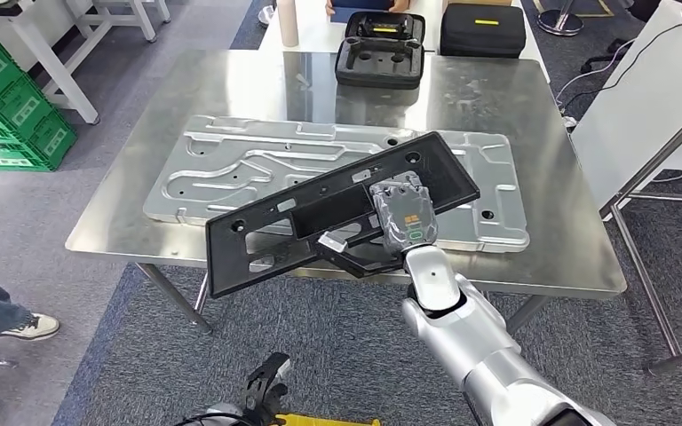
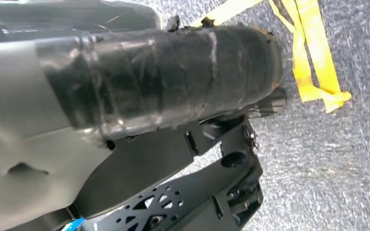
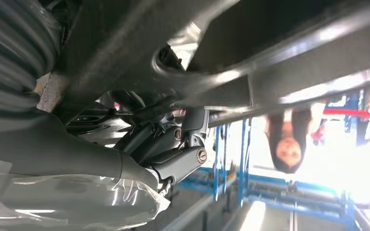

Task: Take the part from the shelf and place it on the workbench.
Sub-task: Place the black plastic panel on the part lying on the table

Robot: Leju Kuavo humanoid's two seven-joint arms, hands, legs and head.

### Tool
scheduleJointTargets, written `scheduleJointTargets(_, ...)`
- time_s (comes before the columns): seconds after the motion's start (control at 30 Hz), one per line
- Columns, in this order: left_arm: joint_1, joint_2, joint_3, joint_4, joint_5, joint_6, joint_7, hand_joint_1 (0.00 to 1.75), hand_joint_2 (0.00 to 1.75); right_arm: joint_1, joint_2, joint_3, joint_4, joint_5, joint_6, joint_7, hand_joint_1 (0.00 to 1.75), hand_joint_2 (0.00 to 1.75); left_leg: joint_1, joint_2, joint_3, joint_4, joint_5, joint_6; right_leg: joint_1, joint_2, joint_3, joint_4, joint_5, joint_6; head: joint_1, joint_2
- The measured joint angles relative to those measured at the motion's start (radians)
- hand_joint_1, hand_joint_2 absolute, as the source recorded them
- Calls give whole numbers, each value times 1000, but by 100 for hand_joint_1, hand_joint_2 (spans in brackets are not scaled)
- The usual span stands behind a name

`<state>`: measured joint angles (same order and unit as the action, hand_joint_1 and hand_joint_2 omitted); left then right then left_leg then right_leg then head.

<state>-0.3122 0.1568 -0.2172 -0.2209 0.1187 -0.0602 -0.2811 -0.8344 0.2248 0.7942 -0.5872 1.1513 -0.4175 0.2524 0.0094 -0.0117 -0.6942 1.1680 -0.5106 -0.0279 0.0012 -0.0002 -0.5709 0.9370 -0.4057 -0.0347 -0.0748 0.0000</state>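
One long black part [image 1: 337, 209] is gripped by the right hand [image 1: 401, 216], whose fingers are closed on its near edge. Its long axis is slanted, low at the robot's left, high at the far right, and it is held above the near edge of the steel workbench [image 1: 533, 115], partly over a grey moulded panel [image 1: 231, 164]. Beyond, a black foam tray [image 1: 379, 53] is seen.

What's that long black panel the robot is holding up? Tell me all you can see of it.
The black panel is a long, flat, matte piece, plastic by its look, with a raised rim, rectangular cutouts and small holes. It is tilted, its far end higher, over the near edge of the steel workbench and the silvery embossed plate. The right hand grips it near the middle.
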Motion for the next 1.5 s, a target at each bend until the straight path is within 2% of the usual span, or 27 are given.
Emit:
scheduleJointTargets(0.03,2,2,0,0,0,0,0,0,0,2,2,-1,5,-20,3,-7,175,175,0,0,-28,59,-19,-2,1,0,0,0,-1,-1,0,0)
scheduleJointTargets(0.07,4,4,-1,0,0,0,1,0,0,3,5,-2,9,-38,4,-13,175,175,0,0,-42,85,-20,-3,1,1,0,1,-1,-1,0,0)
scheduleJointTargets(0.1,5,5,-1,0,1,0,1,0,0,4,7,-4,14,-54,5,-19,175,175,0,0,-37,73,-3,-3,2,1,0,3,-2,-1,0,0)
scheduleJointTargets(0.17,5,8,-1,0,2,0,0,0,0,2,13,-7,20,-96,8,-33,175,175,0,1,25,-49,63,0,2,3,0,11,-7,2,0,0)
scheduleJointTargets(0.23,4,12,-1,-1,4,0,0,0,0,0,21,-15,26,-159,14,-53,175,175,0,3,87,-168,98,7,6,5,-4,23,-15,9,1,0)
scheduleJointTargets(0.27,3,13,-1,-2,6,0,-1,0,0,-1,26,-21,29,-194,19,-63,175,175,-1,3,100,-193,100,11,8,5,-6,27,-18,13,1,0)
scheduleJointTargets(0.37,7,12,-1,-4,11,0,-4,0,0,-2,41,-40,36,-303,29,-90,175,175,1,2,102,-200,99,25,8,5,-12,34,-24,26,1,0)
scheduleJointTargets(0.43,8,9,0,-4,15,1,-5,0,0,-4,52,-54,41,-385,21,-100,175,175,6,3,103,-204,102,34,6,4,-42,95,-61,40,5,0)
scheduleJointTargets(0.5,10,8,0,-5,19,1,-6,0,0,-5,62,-70,48,-456,-8,-103,175,175,7,3,102,-204,103,39,0,2,-107,231,-125,52,10,0)
scheduleJointTargets(0.53,12,8,0,-5,20,2,-6,0,0,-5,67,-76,52,-486,-26,-103,175,175,7,3,101,-204,103,39,-2,2,-139,296,-147,55,10,0)
scheduleJointTargets(0.57,16,7,0,-5,21,4,-6,0,0,-4,71,-82,58,-509,-44,-103,175,175,7,3,101,-204,103,39,-3,2,-158,331,-151,56,10,0)
scheduleJointTargets(0.6,18,7,0,-5,21,5,-6,0,0,-4,74,-88,63,-527,-58,-103,175,175,7,2,102,-204,102,39,-4,2,-158,326,-137,55,10,0)
scheduleJointTargets(0.63,20,6,0,-5,21,7,-6,0,0,-4,78,-94,68,-540,-70,-103,175,175,7,2,102,-204,102,38,-4,2,-139,282,-107,52,10,0)
scheduleJointTargets(0.7,21,4,0,-5,21,8,-6,0,0,-7,86,-103,74,-557,-87,-104,175,175,5,1,103,-203,101,35,-2,2,-70,136,-43,42,10,0)
scheduleJointTargets(0.73,21,3,0,-5,21,10,-5,0,0,-9,91,-105,78,-569,-99,-105,175,175,3,1,102,-203,101,30,-1,2,-41,78,-25,37,9,0)
scheduleJointTargets(0.8,23,2,0,-5,23,11,-4,0,0,-12,97,-108,84,-599,-131,-109,175,175,1,0,101,-206,103,19,2,2,-16,30,-19,29,8,0)
scheduleJointTargets(0.9,30,4,0,-5,26,13,-4,0,0,-13,100,-115,95,-638,-184,-114,175,175,3,2,99,-200,95,3,-1,2,-9,16,-9,13,7,0)
scheduleJointTargets(0.97,35,6,0,-5,29,13,-4,0,0,-14,102,-119,102,-652,-211,-117,175,175,4,4,61,-115,44,-2,-4,1,-3,6,-4,4,4,0)
scheduleJointTargets(1.03,42,9,0,-5,32,11,-5,0,0,-14,102,-121,111,-652,-228,-115,175,175,4,5,-7,28,-18,-4,-2,2,-3,5,-5,0,2,0)
scheduleJointTargets(1.07,46,9,0,-5,32,11,-6,0,0,-12,101,-121,116,-647,-232,-115,175,175,4,5,-31,75,-29,-5,-1,2,-2,6,-6,-1,2,0)
scheduleJointTargets(1.1,49,10,0,-5,33,11,-7,0,0,-11,101,-121,120,-642,-235,-114,175,175,4,5,-37,86,-21,-5,0,3,-2,7,-7,-2,2,0)
scheduleJointTargets(1.13,51,10,0,-5,33,11,-9,0,0,-10,100,-120,122,-635,-237,-114,175,175,4,5,-24,55,4,-5,1,4,-1,9,-9,-1,2,0)
scheduleJointTargets(1.2,51,10,0,-5,33,11,-12,0,0,-11,101,-120,125,-623,-242,-114,175,175,3,6,48,-84,68,2,2,6,1,16,-17,3,2,0)
scheduleJointTargets(1.27,49,12,0,-5,33,11,-14,0,0,-12,100,-119,127,-611,-246,-114,175,175,0,7,103,-189,91,12,4,7,2,21,-26,13,3,0)
scheduleJointTargets(1.4,51,7,0,-5,33,11,-15,0,0,-13,99,-116,129,-573,-250,-112,175,175,3,6,124,-213,81,33,6,7,-2,46,-33,36,4,0)
scheduleJointTargets(1.43,51,4,0,-5,33,11,-15,0,0,-14,99,-116,129,-558,-250,-111,175,175,5,6,131,-213,78,37,5,7,-17,75,-46,43,7,0)
scheduleJointTargets(1.5,51,-1,0,-5,33,11,-12,0,0,-13,98,-115,129,-528,-250,-110,175,175,7,6,140,-213,71,43,0,5,-85,192,-88,57,11,0)
